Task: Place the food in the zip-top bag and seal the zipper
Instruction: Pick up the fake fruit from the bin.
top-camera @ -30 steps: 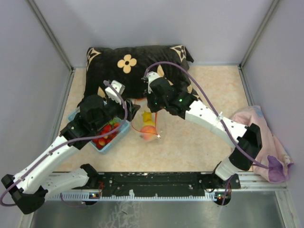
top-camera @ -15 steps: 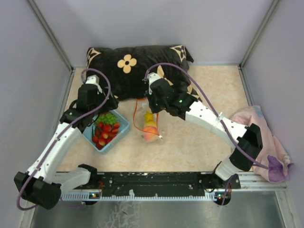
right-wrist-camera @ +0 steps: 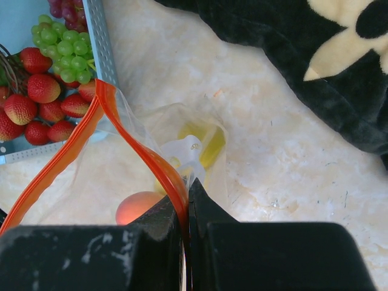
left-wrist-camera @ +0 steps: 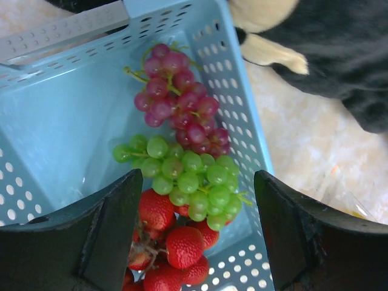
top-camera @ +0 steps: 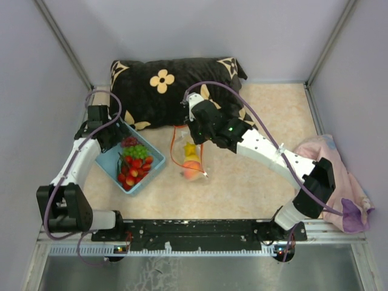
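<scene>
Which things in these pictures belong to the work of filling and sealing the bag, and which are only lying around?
For the job: zip-top bag, zipper, green grapes, red grapes, strawberries, peach and yellow fruit already in the bag.

Just lying about: black pillow, pink cloth; blue basket only holds the fruit.

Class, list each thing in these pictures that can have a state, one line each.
zip-top bag: open, peach inside
zipper: unsealed, pinched at one end
right tool: shut on the zipper
left tool: open, above the basket
basket: holding green grapes and strawberries
</scene>
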You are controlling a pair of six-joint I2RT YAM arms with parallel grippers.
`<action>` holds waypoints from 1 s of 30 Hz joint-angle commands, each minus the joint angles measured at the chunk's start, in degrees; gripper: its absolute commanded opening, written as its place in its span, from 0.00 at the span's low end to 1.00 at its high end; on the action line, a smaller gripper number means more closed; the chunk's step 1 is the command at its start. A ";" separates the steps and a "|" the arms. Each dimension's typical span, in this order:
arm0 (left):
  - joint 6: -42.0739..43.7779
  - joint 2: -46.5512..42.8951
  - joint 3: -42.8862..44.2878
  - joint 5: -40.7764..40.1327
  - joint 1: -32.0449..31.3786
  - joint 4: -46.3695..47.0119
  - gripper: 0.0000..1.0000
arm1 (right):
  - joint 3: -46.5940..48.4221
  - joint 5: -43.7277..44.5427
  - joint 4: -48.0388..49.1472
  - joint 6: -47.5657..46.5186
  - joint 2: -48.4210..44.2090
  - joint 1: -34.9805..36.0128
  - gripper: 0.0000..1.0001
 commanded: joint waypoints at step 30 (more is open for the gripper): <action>-12.66 30.56 5.64 -2.86 5.07 11.36 0.59 | -0.10 -1.49 3.00 -4.07 -0.32 -1.97 0.04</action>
